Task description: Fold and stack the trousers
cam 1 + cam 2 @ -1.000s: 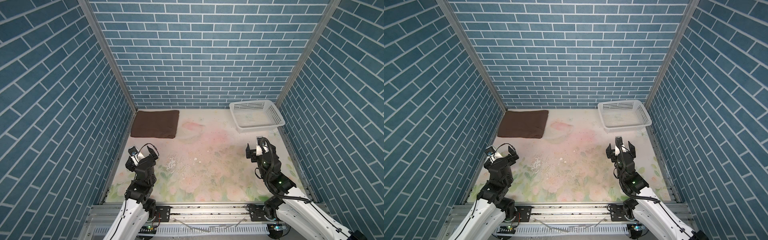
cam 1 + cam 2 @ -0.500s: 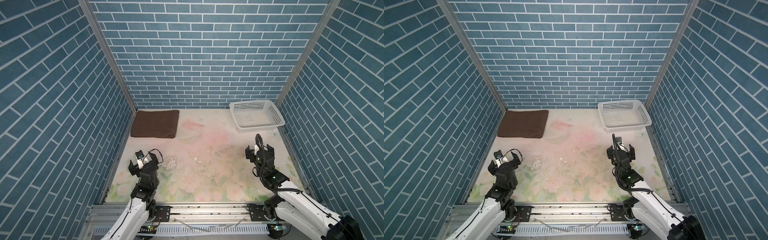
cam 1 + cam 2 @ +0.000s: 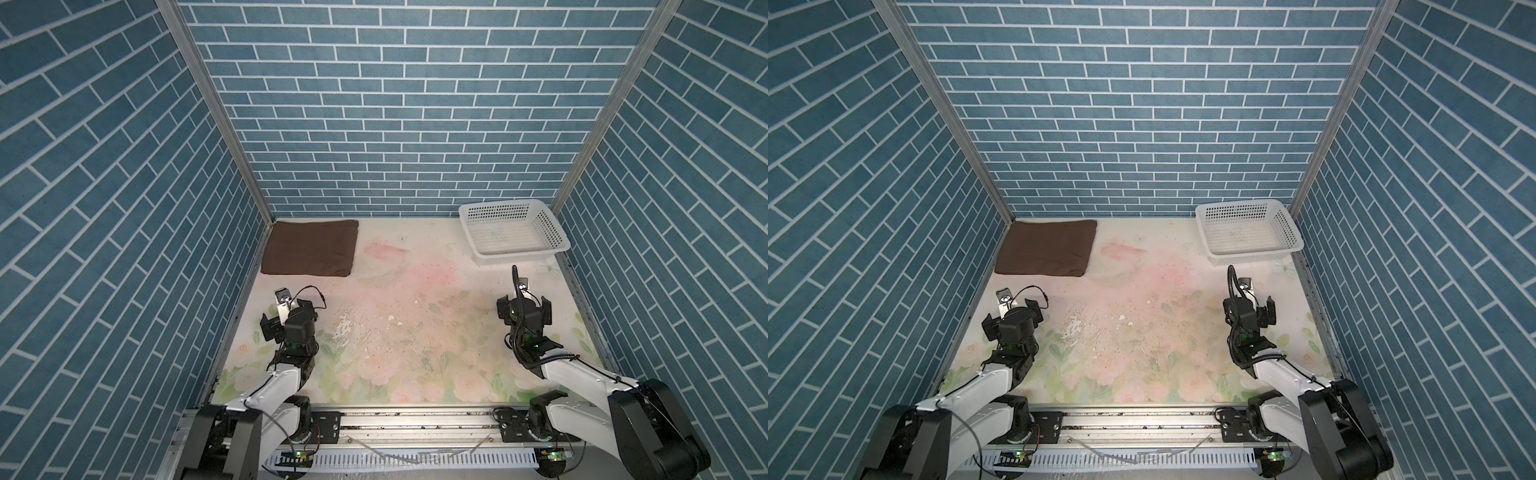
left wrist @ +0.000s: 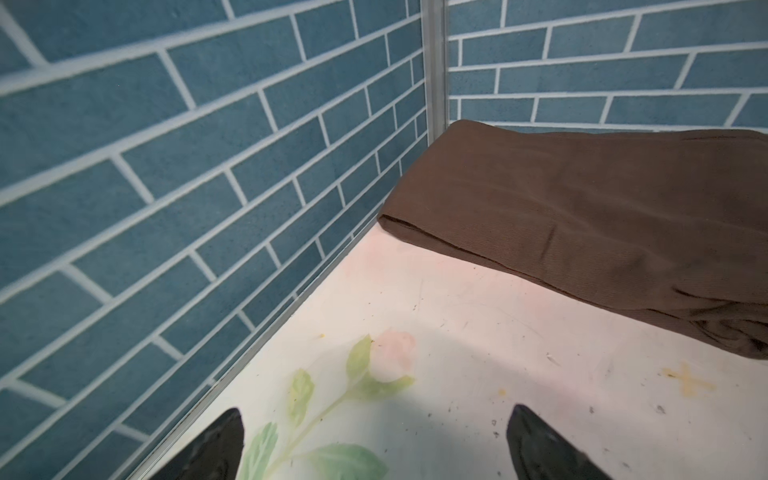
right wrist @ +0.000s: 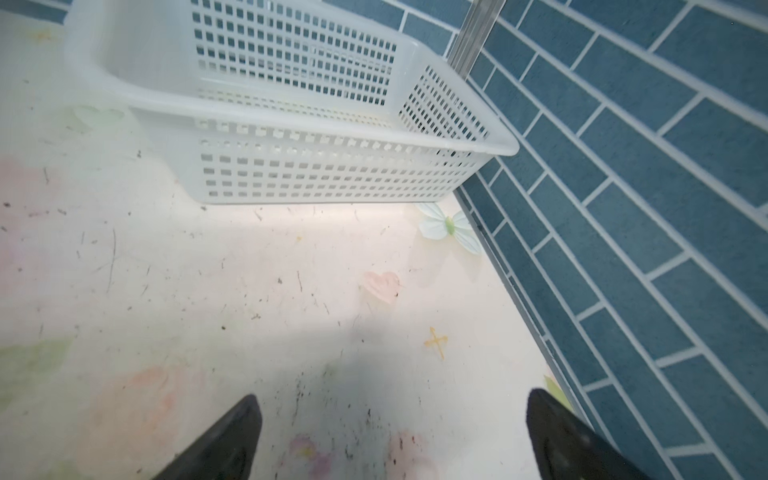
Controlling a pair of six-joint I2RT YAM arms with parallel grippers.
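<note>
We're holding the L gripper (image 4: 376,415) w/ its jaws spread wide, pinching nothing. Its two dark fingertips (image 4: 224,432) are poking into the left wrist view over bare table (image 4: 478,332), beside the left wall (image 4: 166,208). The R gripper (image 5: 394,397) is standing the same way, jaws spread wide w/ nothing btwn them. Its tips are hanging over scuffed, speckled tabletop near the right wall (image 5: 623,208).

In both top views each gripper is sitting on its own side of the table's near half, well apart from the other. Both arms are folding back to the front rail (image 3: 415,419).

Going outward, the trousers (image 3: 309,247) are lying in the far-left corner as a flat, folded brown rectangle. One edge is running along the left wall and another is lying near the back wall (image 3: 395,124). The L gripper is pointing toward them w/o touching, w/ open table btwn. In the left wrist view their near fold is looking rounded and layered.

Opposite, a white perforated basket (image 3: 523,252) is sitting in the far-right corner, ahead of the R gripper and apart from it.
</note>
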